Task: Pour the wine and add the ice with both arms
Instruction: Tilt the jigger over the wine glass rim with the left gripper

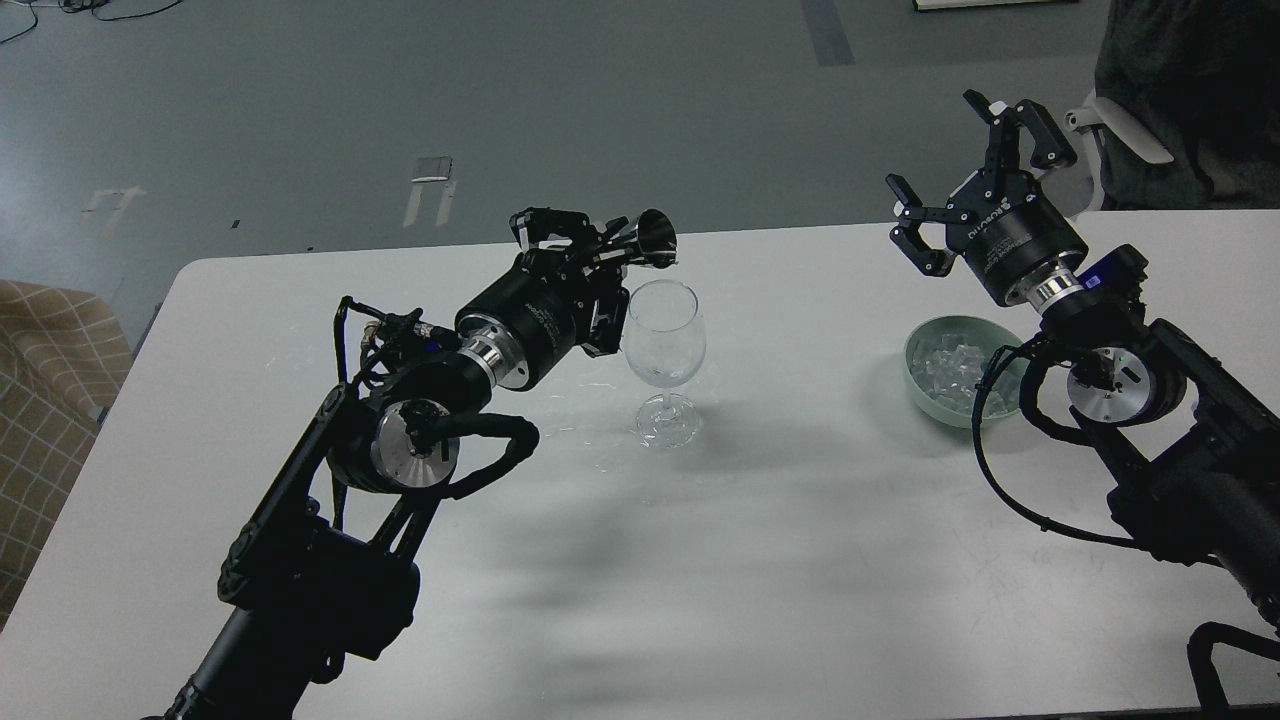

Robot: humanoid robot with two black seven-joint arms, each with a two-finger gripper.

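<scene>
My left gripper (598,258) is shut on a steel double-cone jigger (645,243), held tipped on its side just above the far left rim of the clear stemmed glass (664,345). The glass stands upright on the white table (800,560). A little clear wine (663,376) sits at the bottom of its bowl, hardly visible. My right gripper (965,170) is open and empty, raised above and behind the pale green bowl (915,362). The bowl holds a heap of clear ice cubes (950,365); my right arm hides its right side.
A few clear drops lie on the table left of the glass foot (590,440). A checked cloth (50,380) is off the table's left edge. A dark chair (1180,90) stands behind the table's far right corner.
</scene>
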